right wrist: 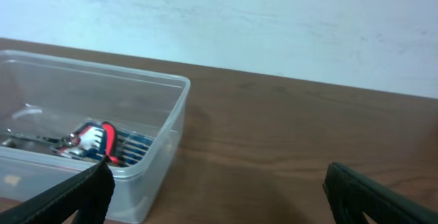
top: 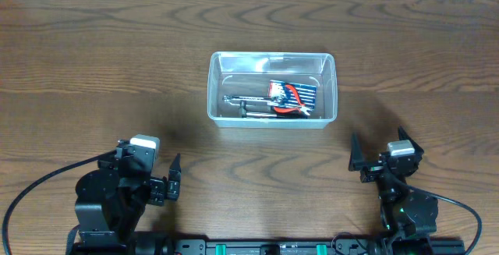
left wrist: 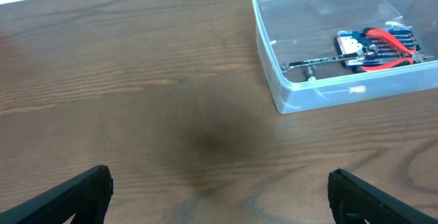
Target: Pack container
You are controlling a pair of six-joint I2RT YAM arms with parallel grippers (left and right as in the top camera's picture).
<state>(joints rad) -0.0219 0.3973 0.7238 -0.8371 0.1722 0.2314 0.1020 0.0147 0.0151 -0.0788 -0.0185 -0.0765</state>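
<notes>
One brown wooden table (top: pixel 93 68) spans the whole overhead view. A clear plastic container (top: pixel 213 91) sits on it, centred side to side and towards the far edge, well apart from both arms. The left gripper (left wrist: pixel 219 179) hangs over bare wood at the near edge, jaws spread wide and grasping nothing. The right gripper (right wrist: pixel 219 172) is likewise released and empty, with the container ahead and to its left. Inside the container, towards its right half, lies a blue pack (top: pixel 306 90). Red-handled pliers (top: pixel 292 99) rest on it. A thin metal tool (top: pixel 245 103) lies just left of the pliers.
</notes>
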